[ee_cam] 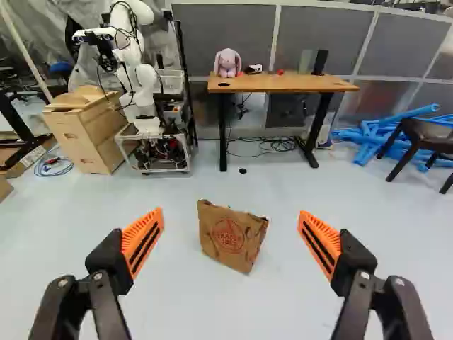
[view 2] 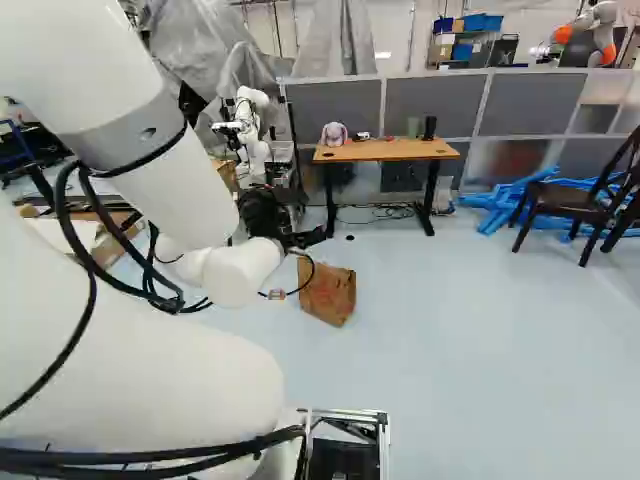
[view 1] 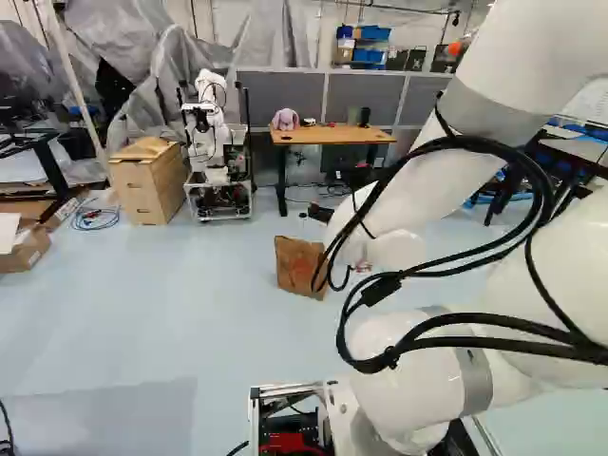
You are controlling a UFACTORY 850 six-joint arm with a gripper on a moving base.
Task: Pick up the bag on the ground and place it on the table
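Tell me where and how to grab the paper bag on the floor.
Probably best pinched at its top edge, coming from above. The brown paper bag stands on the floor, crumpled top uppermost, broad printed face toward the open gripper. Turning the fingers so one takes that face and one the back should suit it.

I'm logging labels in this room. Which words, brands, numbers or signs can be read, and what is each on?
None that I can quote with confidence.
Brown paper bag: red lettering around a round mark, too blurred to quote surely.
Cardboard box at the left edge of the left base view: small dark marks, unreadable.
White label near the wooden crate: print too small.
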